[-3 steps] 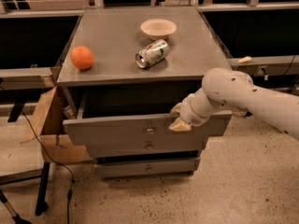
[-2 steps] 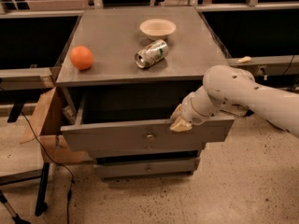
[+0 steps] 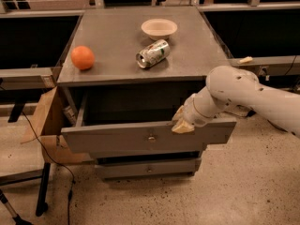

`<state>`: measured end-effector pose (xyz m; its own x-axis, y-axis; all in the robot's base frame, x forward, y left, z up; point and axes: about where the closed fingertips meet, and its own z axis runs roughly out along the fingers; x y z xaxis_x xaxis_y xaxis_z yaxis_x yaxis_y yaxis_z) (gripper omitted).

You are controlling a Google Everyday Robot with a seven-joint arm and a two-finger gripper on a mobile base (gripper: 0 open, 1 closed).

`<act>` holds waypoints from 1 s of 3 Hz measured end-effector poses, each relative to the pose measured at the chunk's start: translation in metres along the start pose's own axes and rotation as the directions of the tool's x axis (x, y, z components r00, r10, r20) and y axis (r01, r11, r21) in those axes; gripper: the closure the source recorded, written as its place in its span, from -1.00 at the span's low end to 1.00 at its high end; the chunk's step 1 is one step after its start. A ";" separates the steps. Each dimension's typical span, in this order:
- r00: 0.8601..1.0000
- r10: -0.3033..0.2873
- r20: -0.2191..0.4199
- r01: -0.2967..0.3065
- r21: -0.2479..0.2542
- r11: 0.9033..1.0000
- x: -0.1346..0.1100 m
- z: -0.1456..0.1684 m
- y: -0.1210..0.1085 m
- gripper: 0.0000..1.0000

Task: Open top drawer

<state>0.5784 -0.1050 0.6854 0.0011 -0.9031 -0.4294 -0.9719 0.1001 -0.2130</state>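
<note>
The top drawer point(image 3: 117, 137) is a wide grey drawer with a small brass knob point(image 3: 151, 138) at the centre of its front. It stands pulled well out of the grey cabinet point(image 3: 122, 36), and its dark inside shows behind the front panel. My gripper point(image 3: 182, 121) is at the top edge of the drawer front, right of the knob, with its cream fingertips point(image 3: 183, 127) against the panel's upper rim. The white arm reaches in from the right.
On the cabinet top lie an orange point(image 3: 82, 57), a tipped drink can point(image 3: 152, 53) and a cream bowl point(image 3: 159, 28). A lower drawer point(image 3: 147, 168) is slightly open. A cardboard box point(image 3: 44, 121) stands left of the cabinet, with a cable and a stand leg point(image 3: 43, 191) on the floor.
The top drawer has slid further out toward the camera, and my gripper has moved with its front edge.
</note>
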 end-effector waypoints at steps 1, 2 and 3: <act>1.000 0.000 0.000 0.000 0.000 1.000 0.000 0.001 0.000 0.26; 1.000 -0.028 -0.004 0.028 -0.011 1.000 -0.001 -0.001 0.004 -0.19; 0.995 -0.094 -0.015 0.093 -0.037 0.995 -0.007 -0.010 0.011 -0.66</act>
<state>0.5649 -0.1022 0.6949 0.0889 -0.9146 -0.3944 -0.9756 -0.0002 -0.2195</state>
